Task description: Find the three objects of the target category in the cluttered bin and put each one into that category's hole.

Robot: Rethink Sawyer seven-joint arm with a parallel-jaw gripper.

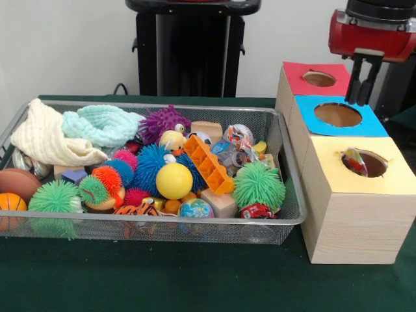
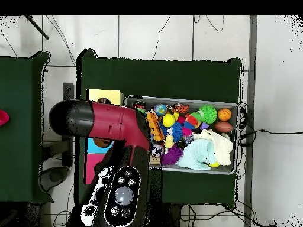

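Hand over the blue hole, bin still full

Hand (image 1: pixel 361 81) hangs above the blue hole (image 1: pixel 337 114), its two dark fingers close together with nothing between them. Left of the box (image 1: pixel 354 218) sits the mesh bin (image 1: pixel 286 218), crowded with spiky balls, a yellow ball (image 1: pixel 174 181) and cloths. One small item (image 1: pixel 355 160) shows inside the yellow hole. Dark green cloth covers the table (image 1: pixel 195 279); behind the box rises a white wall (image 1: pixel 65 45).

A plain pale wall (image 1: pixel 71 45) stands behind the counter (image 1: pixel 162 279), which is covered in dark green cloth. From above, the floor (image 2: pixel 154 35) shows light tiles with dark seams, and thin black cables (image 2: pixel 160 32) trail across it. A second green-topped table (image 2: pixel 21 124) sits just beside the counter.
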